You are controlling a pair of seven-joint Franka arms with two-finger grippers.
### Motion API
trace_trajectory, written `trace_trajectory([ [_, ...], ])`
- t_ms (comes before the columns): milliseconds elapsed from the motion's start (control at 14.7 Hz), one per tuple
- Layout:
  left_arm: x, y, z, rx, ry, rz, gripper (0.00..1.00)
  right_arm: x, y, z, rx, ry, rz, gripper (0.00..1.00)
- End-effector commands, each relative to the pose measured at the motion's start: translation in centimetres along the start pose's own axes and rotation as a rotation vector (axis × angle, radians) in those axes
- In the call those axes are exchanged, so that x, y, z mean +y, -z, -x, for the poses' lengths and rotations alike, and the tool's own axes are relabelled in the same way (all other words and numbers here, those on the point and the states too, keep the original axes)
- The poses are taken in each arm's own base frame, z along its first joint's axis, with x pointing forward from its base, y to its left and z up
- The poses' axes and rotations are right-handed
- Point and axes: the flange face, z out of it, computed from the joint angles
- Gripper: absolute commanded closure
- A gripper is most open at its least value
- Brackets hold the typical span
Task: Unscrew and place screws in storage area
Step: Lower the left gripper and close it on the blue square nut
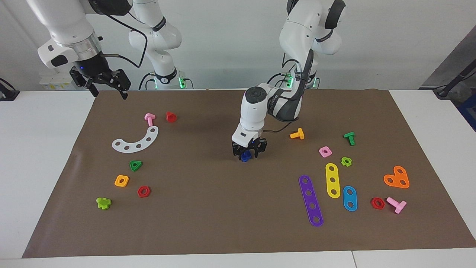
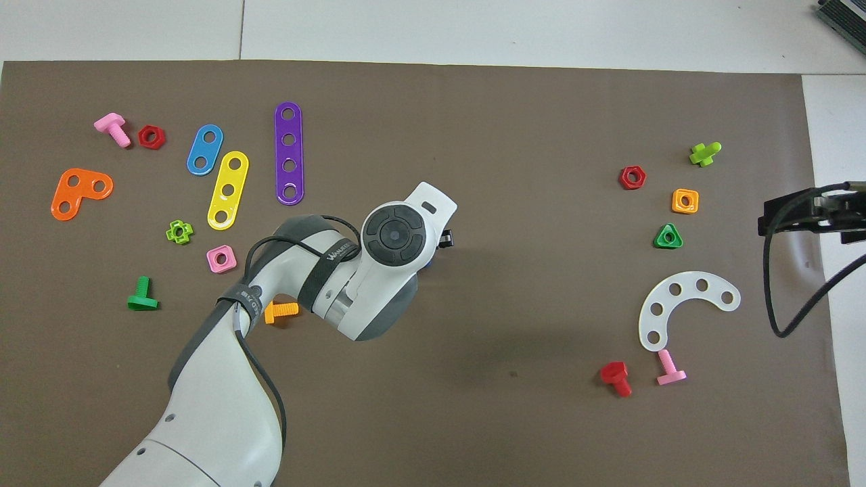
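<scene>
A small dark-blue screw (image 1: 245, 156) sits on the brown mat (image 1: 208, 208) near its middle. My left gripper (image 1: 248, 152) is down over it, its black fingers on either side of the piece. In the overhead view the left arm's wrist covers the screw except for a blue sliver (image 2: 427, 262). My right gripper (image 1: 109, 91) hangs open and empty over the mat's edge at the right arm's end, also seen as the right gripper (image 2: 808, 215) in the overhead view. That arm waits. No marked storage area shows.
Toward the left arm's end lie an orange bolt (image 1: 297, 134), a pink nut (image 1: 325, 151), a purple strip (image 1: 311, 200), and yellow and light-blue plates. Toward the right arm's end lie a white arc plate (image 1: 137, 140), a red bolt (image 1: 171, 117) and several nuts.
</scene>
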Motion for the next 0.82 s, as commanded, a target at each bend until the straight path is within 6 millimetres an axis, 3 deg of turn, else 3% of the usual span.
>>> trace_trajectory([
  [0,-0.12,-0.30,0.49,0.023,-0.005,-0.008,0.27,0.25,0.04,0.52,-0.003,0.019,-0.005,0.00],
  [750,0.49,0.10,0.95,0.008,-0.014,-0.024,0.35,0.25,0.04,0.52,-0.003,0.019,-0.005,0.00],
])
